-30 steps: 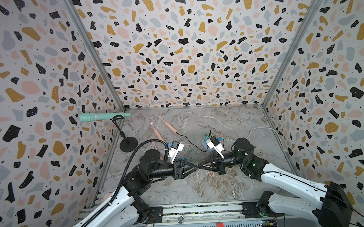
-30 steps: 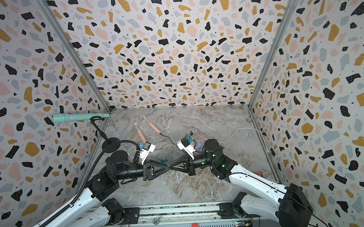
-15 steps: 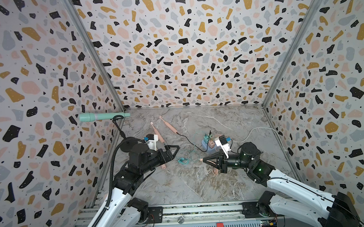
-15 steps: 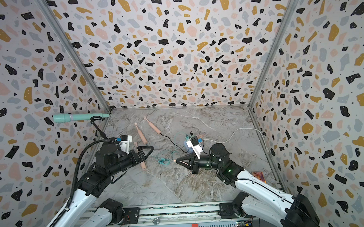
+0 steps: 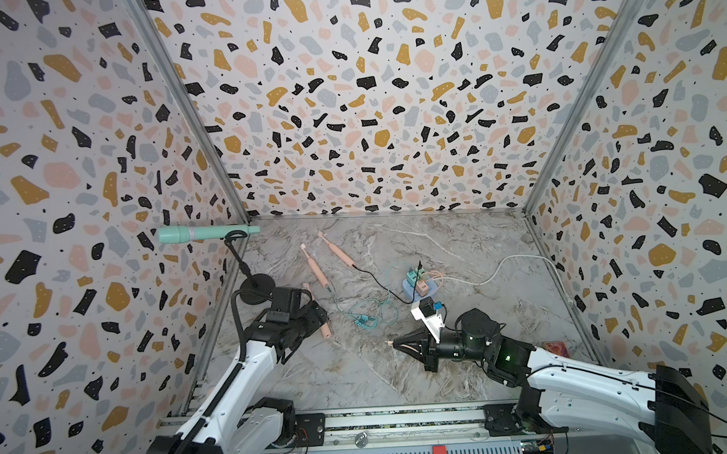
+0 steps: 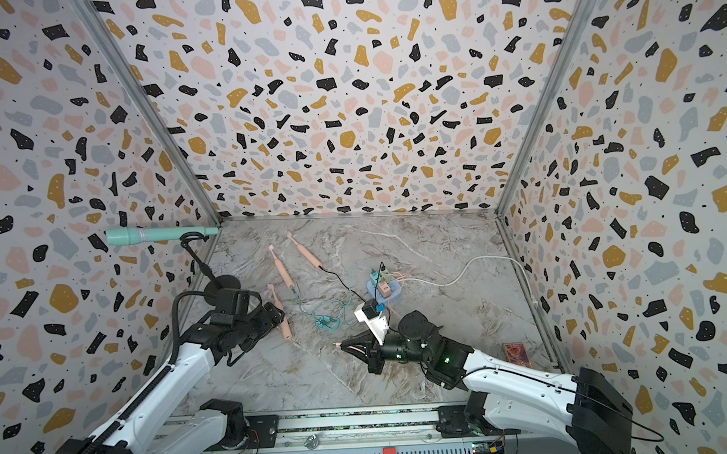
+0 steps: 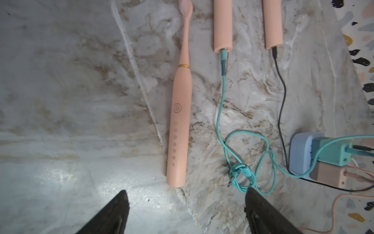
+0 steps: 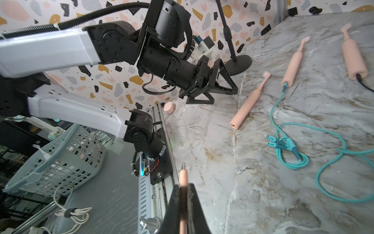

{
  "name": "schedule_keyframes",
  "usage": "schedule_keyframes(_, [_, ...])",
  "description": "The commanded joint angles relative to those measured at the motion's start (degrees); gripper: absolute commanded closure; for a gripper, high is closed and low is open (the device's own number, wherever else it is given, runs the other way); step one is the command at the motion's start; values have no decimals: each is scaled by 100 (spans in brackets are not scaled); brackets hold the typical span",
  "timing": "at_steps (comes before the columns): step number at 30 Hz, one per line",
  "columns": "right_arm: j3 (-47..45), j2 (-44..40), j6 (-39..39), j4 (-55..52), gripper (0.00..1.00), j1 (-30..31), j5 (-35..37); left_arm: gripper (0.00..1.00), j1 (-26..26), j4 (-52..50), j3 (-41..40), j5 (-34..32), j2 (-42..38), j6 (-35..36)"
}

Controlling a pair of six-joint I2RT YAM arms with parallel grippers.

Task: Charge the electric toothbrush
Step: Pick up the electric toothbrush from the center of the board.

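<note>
Three pink electric toothbrushes lie on the marble floor. A teal cable (image 7: pixel 222 85) and a black cable (image 7: pixel 280 81) are plugged into two of them. The third toothbrush (image 7: pixel 180 125) (image 5: pixel 324 329) (image 6: pixel 285 328) (image 8: pixel 244 109) lies loose with its end socket empty. My left gripper (image 7: pixel 186 190) (image 5: pixel 320 315) (image 6: pixel 278 316) (image 8: pixel 224 96) hovers open just behind its butt end, touching nothing. Toward the front and middle, my right gripper (image 8: pixel 183 185) (image 5: pixel 395 343) (image 6: pixel 343 344) is shut on the pink cable plug (image 8: pixel 183 174), whose metal tip sticks out past the fingers.
A power block with chargers (image 5: pixel 418 282) (image 7: pixel 299 154) sits mid-floor, fed by a white cable (image 5: pixel 504 269). Spare teal plugs lie in a bundle (image 5: pixel 363 321) (image 8: pixel 283 141). A microphone stand's base (image 5: pixel 256 288) is by the left wall. A red card (image 5: pixel 556 348) lies at the right.
The two grippers, tip to tip at mid-floor a second ago, have drawn apart. My left arm swung back left and its jaws opened; the third toothbrush now lies on the floor.
</note>
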Motion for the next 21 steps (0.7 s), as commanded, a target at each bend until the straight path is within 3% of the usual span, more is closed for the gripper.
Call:
schedule_keyframes(1, [-2, 33, -209, 187, 100, 213, 565, 14, 31, 163, 43, -566, 452, 212])
schedule_keyframes(14, [101, 274, -495, 185, 100, 592, 724, 27, 34, 378, 1078, -744, 2343, 378])
schedule_keyframes(21, [262, 372, -608, -18, 100, 711, 796, 40, 35, -444, 1599, -859, 3267, 625])
